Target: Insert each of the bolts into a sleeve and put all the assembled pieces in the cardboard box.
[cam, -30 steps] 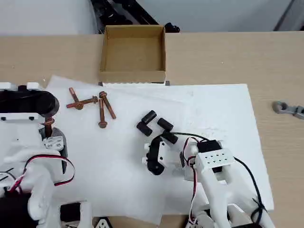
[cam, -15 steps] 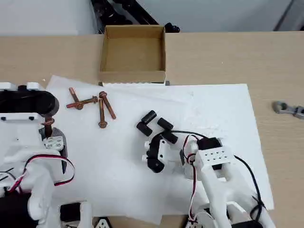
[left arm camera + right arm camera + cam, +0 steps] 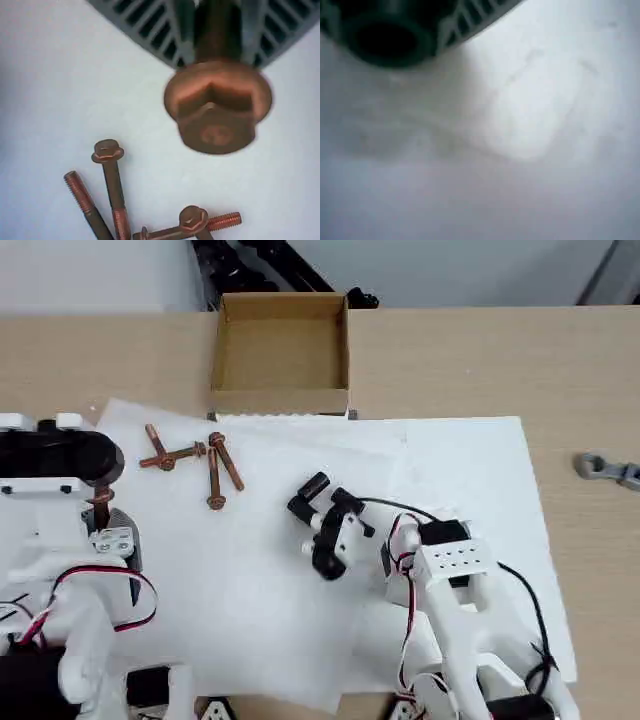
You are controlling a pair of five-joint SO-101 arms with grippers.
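My left gripper (image 3: 100, 510) (image 3: 217, 35) stays at the left edge of the white sheet, shut on a copper bolt (image 3: 100, 502) whose hex head (image 3: 217, 107) faces the wrist camera. Several loose copper bolts (image 3: 205, 462) (image 3: 107, 152) lie just beyond it. My right gripper (image 3: 328, 548) is near the middle of the sheet, shut on a black sleeve (image 3: 385, 35) held above the paper with its open end showing. Four loose black sleeves (image 3: 316, 485) lie beside it. The open cardboard box (image 3: 280, 400) stands at the sheet's far edge.
A white paper sheet (image 3: 450, 470) covers most of the wooden table. A small metal tool (image 3: 598, 468) lies on bare wood at the far right. Dark equipment (image 3: 250, 265) stands behind the box.
My right gripper has moved away from the table's front edge toward the loose sleeves, carrying its sleeve. The left arm and its bolt have not moved.
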